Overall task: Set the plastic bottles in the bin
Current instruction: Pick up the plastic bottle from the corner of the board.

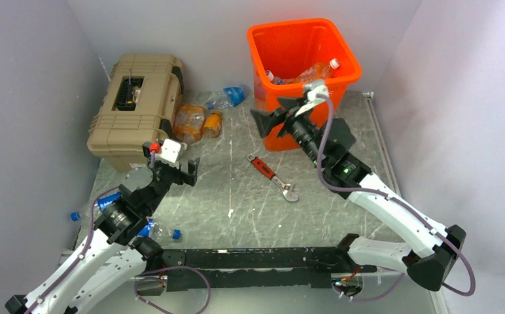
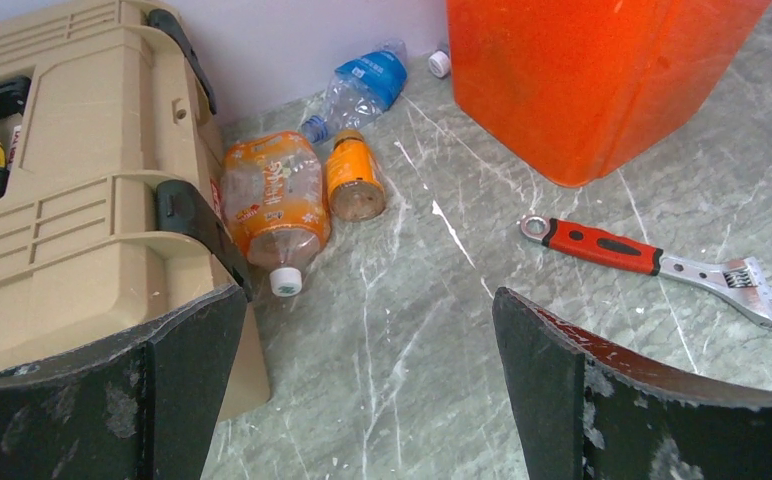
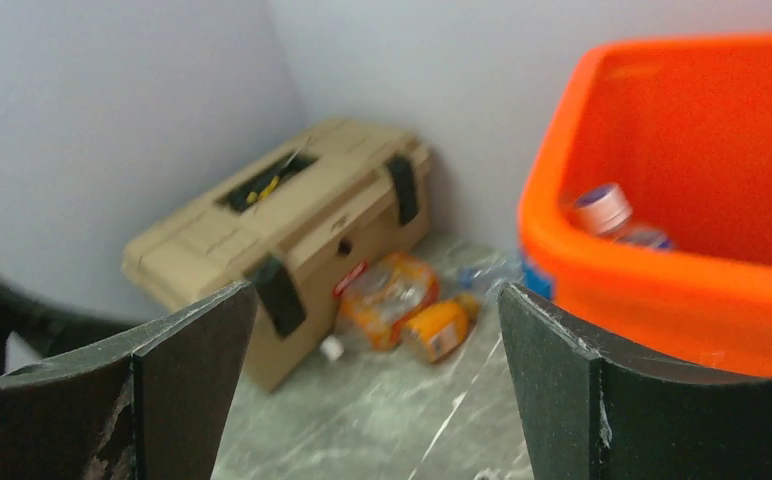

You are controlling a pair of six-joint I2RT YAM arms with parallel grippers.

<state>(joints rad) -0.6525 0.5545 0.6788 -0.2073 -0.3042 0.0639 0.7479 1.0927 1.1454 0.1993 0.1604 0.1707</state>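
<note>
Hovering right end effector point(image 1: 273, 110) by bin point(image 1: 296, 23), spread, empty — left end effector point(image 1: 174, 171) spread too, over table point(image 1: 237, 190).

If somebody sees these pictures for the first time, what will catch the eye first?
The bright orange bin at the far right of the table dominates, with a few bottles already inside. Next come the tan toolbox at the far left, with two orange-tinted bottles lying beside it, and the red-handled wrench in the middle.
</note>
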